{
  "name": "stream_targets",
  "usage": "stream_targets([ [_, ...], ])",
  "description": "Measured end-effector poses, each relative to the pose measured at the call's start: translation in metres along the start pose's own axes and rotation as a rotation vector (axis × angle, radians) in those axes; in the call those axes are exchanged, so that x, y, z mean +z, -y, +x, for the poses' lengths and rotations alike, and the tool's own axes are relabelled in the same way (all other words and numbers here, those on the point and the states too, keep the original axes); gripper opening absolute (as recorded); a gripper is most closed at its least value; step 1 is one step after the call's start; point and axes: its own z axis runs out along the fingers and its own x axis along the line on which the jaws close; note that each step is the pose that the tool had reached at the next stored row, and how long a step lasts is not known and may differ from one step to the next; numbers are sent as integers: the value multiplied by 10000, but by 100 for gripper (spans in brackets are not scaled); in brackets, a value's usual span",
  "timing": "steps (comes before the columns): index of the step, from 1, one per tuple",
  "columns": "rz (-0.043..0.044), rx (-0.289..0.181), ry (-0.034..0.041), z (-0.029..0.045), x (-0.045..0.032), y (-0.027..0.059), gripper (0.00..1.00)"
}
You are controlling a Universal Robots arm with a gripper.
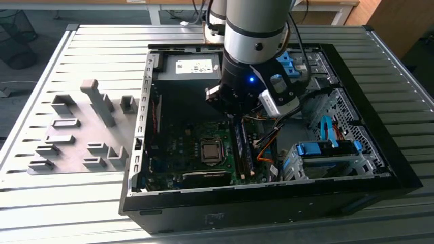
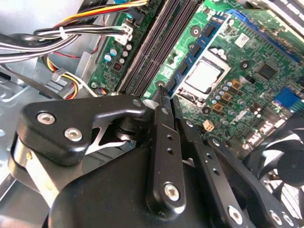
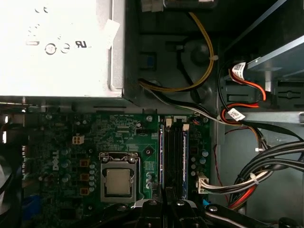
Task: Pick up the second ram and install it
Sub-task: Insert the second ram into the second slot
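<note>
A: Slatted metal surface (image 1: pixel 81 203), open PC case (image 1: pixel 379 175) on it, grey fixture plate (image 1: pixel 74 137) at the exterior view's left. Where was your gripper (image 2: pixel 164 92)?

B: You had it down inside the case over the motherboard's (image 3: pixel 95 137) memory slots (image 3: pixel 175 156), fingers (image 2: pixel 164 142) drawn narrow together.

A: And the second ram (image 1: pixel 242 152)?

B: Held above those slots just beside the CPU socket (image 3: pixel 118 181), between the fingertips.

green motherboard (image 3: pixel 118 142); black pincer (image 2: pixel 166 92)
</note>
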Motion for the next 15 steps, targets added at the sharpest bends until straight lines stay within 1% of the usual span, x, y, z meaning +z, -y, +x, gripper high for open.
stream_targets([
  [2, -1, 6, 1, 0, 31, 0, 14],
  [11, 0, 7, -2, 0, 38, 0, 14],
  [15, -2, 7, -26, -15, 41, 0, 14],
])
